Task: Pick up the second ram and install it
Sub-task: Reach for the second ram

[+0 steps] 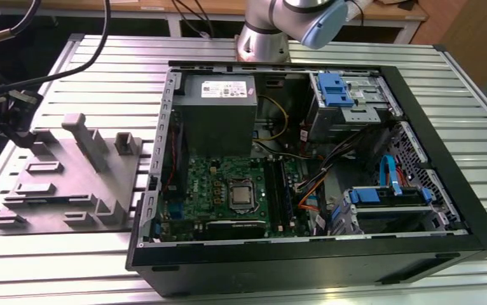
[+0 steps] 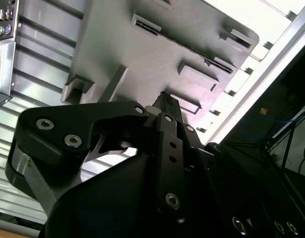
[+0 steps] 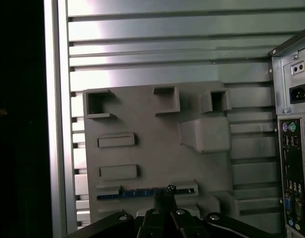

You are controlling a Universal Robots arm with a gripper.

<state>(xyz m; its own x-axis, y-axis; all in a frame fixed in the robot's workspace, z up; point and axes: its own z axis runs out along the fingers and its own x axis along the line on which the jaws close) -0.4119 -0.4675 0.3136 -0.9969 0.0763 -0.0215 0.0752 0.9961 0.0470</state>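
Over slatted aluminium table (image 1: 99,63), hovers with the gripper (image 3: 168,191) right at the second ram (image 3: 127,195), touching or just clear impossible to tell, likewise whether clenched or released. Stands on edge as a thin dark-blue strip in a narrow slot of the grey moulded tray (image 3: 157,148); looks light, stiff and fragile, so best pinched across the flat faces near mid-length and kept straight, never twisted. Farther off, beside the tray: open computer case (image 1: 329,254), green motherboard (image 1: 210,178) bare.
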